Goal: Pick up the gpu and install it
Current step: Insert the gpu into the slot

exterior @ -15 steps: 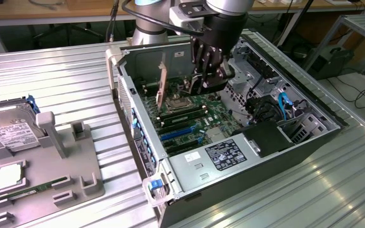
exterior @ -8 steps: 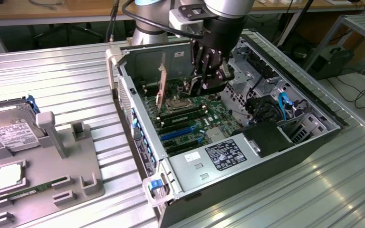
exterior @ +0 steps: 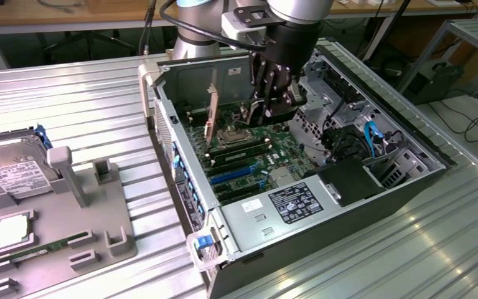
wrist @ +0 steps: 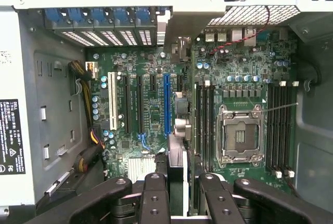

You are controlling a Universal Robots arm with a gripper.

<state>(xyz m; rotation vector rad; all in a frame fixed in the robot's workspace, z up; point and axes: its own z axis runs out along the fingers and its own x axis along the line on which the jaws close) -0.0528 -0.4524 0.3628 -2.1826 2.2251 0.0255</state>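
The end effector (wrist: 180, 185) is partly closed on the gpu (wrist: 176, 154), gripping the card on edge between its 2 finger pairs, and in the exterior view it hangs inside the open case (exterior: 413, 163) that lies on the table (exterior: 73, 106). From the wrist view the card runs edge-on over the motherboard (wrist: 148, 130), between the long blue slot (wrist: 166, 102) and the RAM slots (wrist: 202, 125), with its metal end reaching toward the rear slot openings (wrist: 112, 37). It does not look seated; how high it stands above the board cannot be told. The step in hand appears to be lining the card up over its slot. To do this well, the card's lower edge should probably sit parallel to the blue slot and directly above it; at present it looks just to the RAM side of it. The bracket end would need to meet a rear opening without catching the case wall. A straight, untilted descent with even pressure seems wise, since a skewed card could jam in the slot or slip in the grip
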